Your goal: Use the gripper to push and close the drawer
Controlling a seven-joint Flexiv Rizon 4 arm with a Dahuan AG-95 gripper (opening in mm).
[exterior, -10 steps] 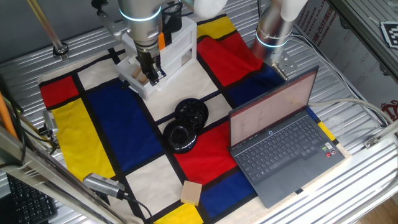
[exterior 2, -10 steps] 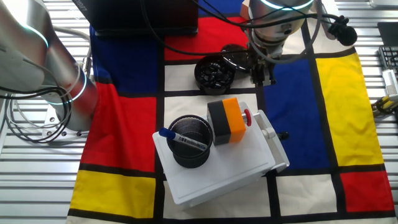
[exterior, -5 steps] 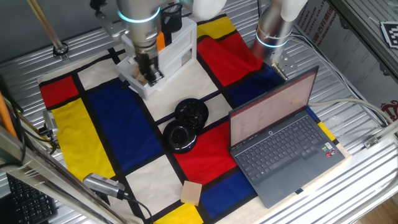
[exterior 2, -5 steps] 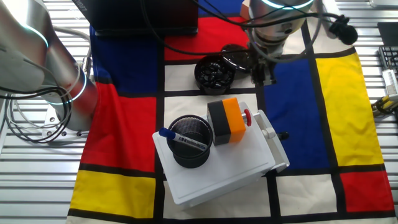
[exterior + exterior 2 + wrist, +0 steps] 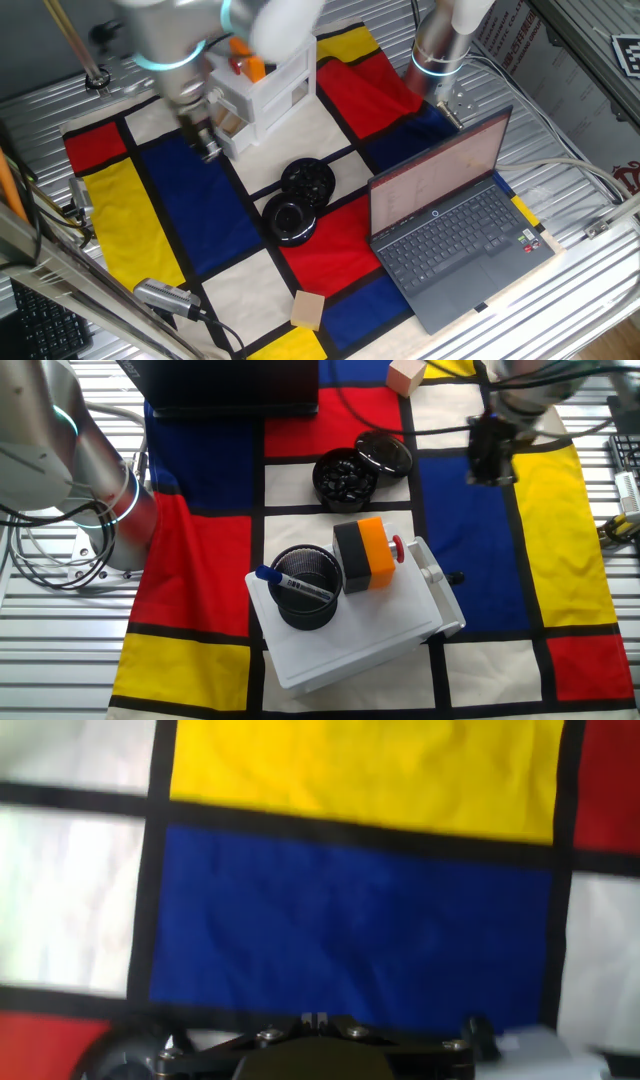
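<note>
- End effector hangs well above the blue panel of the checked cloth, blurred in both fixed views; whether its fingers are parted or closed cannot be told.
- Arm above it leans in from the upper left of one fixed view, its teal ring just above the wrist, the wrist pointing roughly straight down.
- In the other fixed view the end effector sits at the border of the blue and yellow panels, nothing visible between its fingers.
- Drawer of the white cabinet lies just beside the end effector, apart from it; its front appears to stick out from the cabinet body.
- Cabinet top carries a black mesh cup holding a pen, and an orange and black block.
- Two black round dishes rest on the surface, farther from the end effector than the drawer.
- Hand view looks down on blue and yellow panels, the black mount along the bottom edge.
</note>
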